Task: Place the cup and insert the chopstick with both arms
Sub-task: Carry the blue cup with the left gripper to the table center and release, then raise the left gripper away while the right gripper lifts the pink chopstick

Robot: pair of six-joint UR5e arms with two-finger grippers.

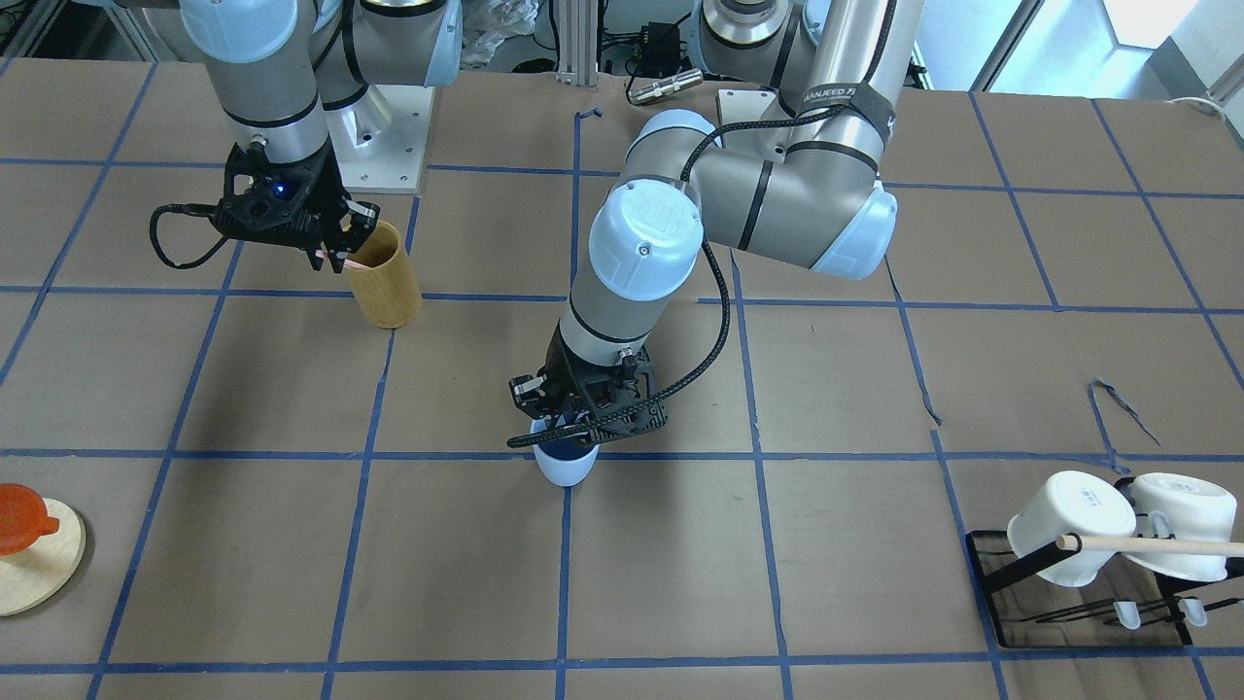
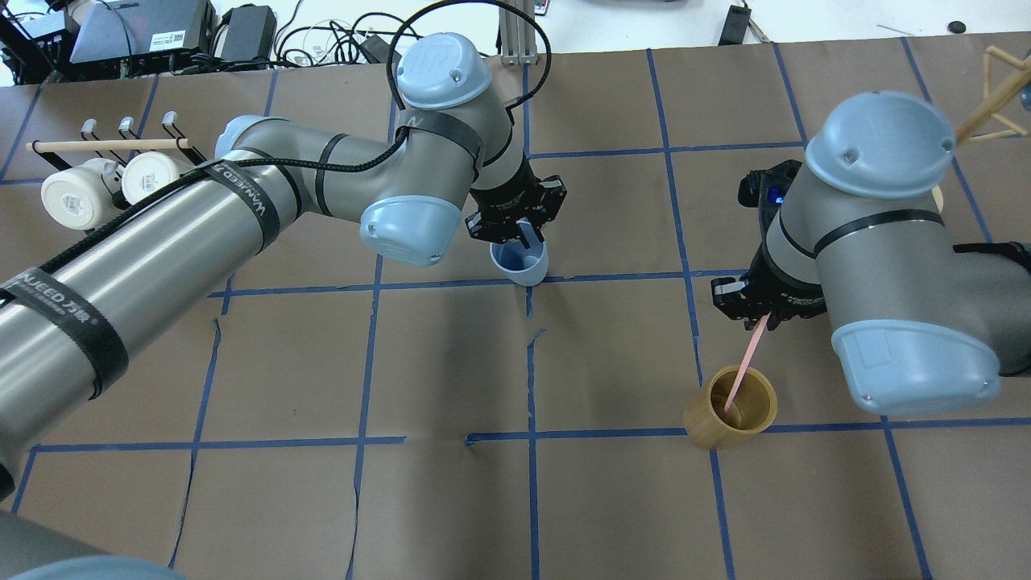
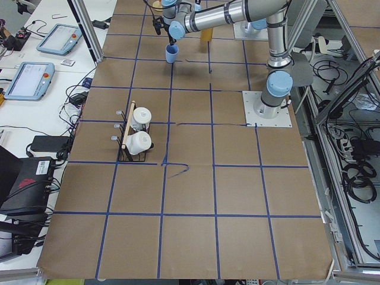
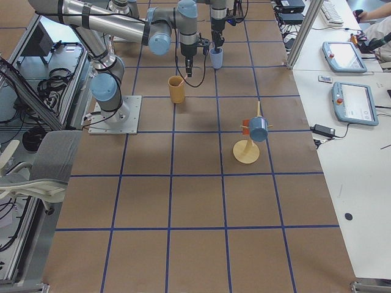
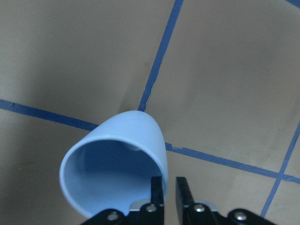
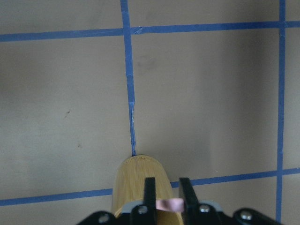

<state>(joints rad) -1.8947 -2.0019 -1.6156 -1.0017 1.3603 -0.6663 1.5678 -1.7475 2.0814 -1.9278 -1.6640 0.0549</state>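
Observation:
The pale-blue cup (image 2: 520, 263) stands upright at a tape crossing near the table's middle; it also shows in the front view (image 1: 566, 467) and the left wrist view (image 5: 115, 161). My left gripper (image 2: 527, 236) is opening around the cup's rim, one finger inside and one outside. My right gripper (image 2: 761, 316) is closing on the top of the pale-pink chopstick (image 2: 744, 361). The stick's lower end is inside the tan bamboo cylinder (image 2: 730, 418). The right wrist view shows the pink stick (image 6: 168, 204) between the fingers above the cylinder (image 6: 139, 180).
A black rack with two white mugs (image 2: 72, 193) and a long wooden rod (image 2: 105, 146) stands at the far left. A round wooden stand with an orange piece (image 1: 24, 544) is at the table's right end. Blue tape lines grid the brown table (image 2: 451, 499).

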